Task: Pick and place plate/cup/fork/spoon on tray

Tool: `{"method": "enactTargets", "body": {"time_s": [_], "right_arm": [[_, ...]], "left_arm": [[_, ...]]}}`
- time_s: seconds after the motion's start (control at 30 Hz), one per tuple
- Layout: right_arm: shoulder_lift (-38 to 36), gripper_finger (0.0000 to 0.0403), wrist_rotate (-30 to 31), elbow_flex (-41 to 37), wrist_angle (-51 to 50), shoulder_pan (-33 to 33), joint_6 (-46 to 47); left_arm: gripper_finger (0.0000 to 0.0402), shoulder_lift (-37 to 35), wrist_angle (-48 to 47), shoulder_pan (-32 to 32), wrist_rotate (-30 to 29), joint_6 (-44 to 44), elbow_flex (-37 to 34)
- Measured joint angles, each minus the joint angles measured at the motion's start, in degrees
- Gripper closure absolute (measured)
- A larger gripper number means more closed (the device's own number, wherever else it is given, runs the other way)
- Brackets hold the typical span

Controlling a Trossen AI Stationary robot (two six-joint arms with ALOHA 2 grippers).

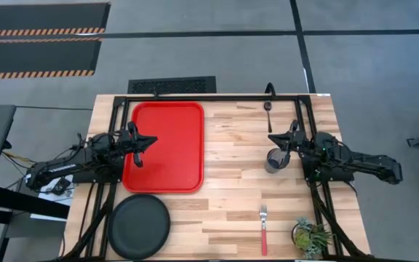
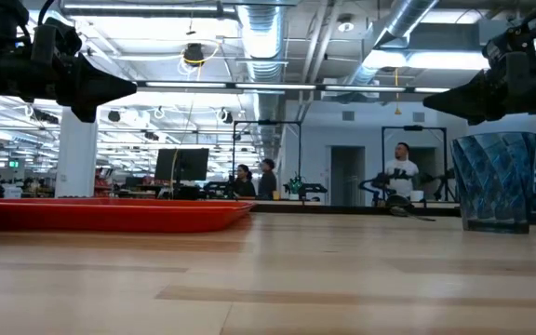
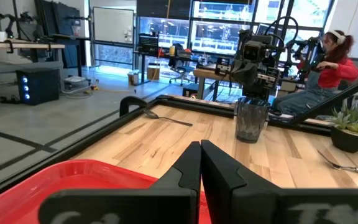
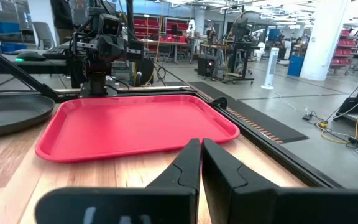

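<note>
Nearest the overhead camera's lower edge, the plate [image 1: 139, 225], round and matte black, sits just off the tray's near left corner. Well to its right lies the fork [image 1: 263, 229], long axis running near to far, silver tines toward the far edge, red handle toward the near edge. Lengthwise the bright red tray [image 1: 167, 147] also runs near to far. Over its left rim hangs the left gripper [image 1: 142, 142], fingers pressed together on nothing. At the right gripper [image 1: 277, 140], fingers nearly meet, empty, just above the smoky cup [image 1: 274, 161], upright. Beyond it the spoon [image 1: 268, 113] lies against the table's far frame, bowl nearer
</note>
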Motion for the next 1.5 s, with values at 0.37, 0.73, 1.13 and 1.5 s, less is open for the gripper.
{"method": "enactTargets", "body": {"time_s": [0.37, 0.73, 1.13, 1.5], "right_arm": [[0.0, 0.0363, 0.0, 0.0, 0.0, 0.0, 0.0], [0.0, 0.0363, 0.0, 0.0, 0.0, 0.0, 0.0], [0.0, 0.0363, 0.0, 0.0, 0.3, 0.0, 0.0], [0.0, 0.0363, -3.9, 0.3, 6.0, 0.0, 15.3]], "left_arm": [[0.0401, 0.0, 0.0, 0.0, 0.0, 0.0, 0.0], [0.0401, 0.0, 0.0, 0.0, 0.0, 0.0, 0.0], [0.0401, 0.0, 0.0, 0.0, 0.0, 0.0, 0.0], [0.0401, 0.0, 0.0, 0.0, 0.0, 0.0, 0.0]]}}
